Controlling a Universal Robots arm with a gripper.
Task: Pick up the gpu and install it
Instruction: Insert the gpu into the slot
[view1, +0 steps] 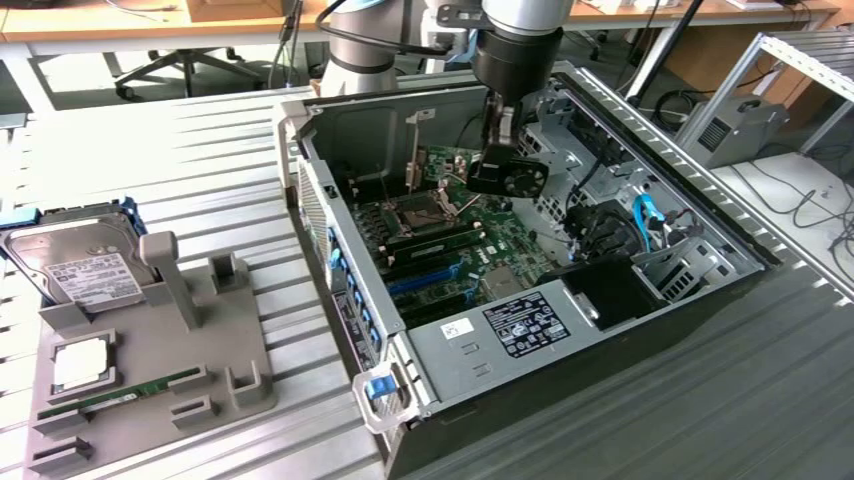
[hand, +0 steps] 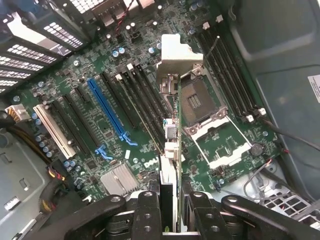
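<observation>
Right now your end effector (hand: 172, 202) is clenched on the gpu (hand: 172, 145), pinching the card by one end so that it hangs edge-on over the motherboard (hand: 145, 150) inside the open computer case (view1: 454, 350). Carrying it thin side down makes sense, since I judge that its connector edge has to face the board. The silver bracket (hand: 177, 55) sits at the far end from the fingers, so the grip leaves it free. In the wrist view the card appears over the strip of board between the dark expansion slots beside the blue slot (hand: 107, 107) and the CPU socket (hand: 197, 100). I cannot tell whether it touches anything. The case lies on its side on the bench (view1: 200, 130), which gives you access from above. On the exterior view's left, the grey holder (view1: 160, 380) carries the hard drive (view1: 87, 270) and RAM stick (view1: 120, 397), well apart from the work.
</observation>
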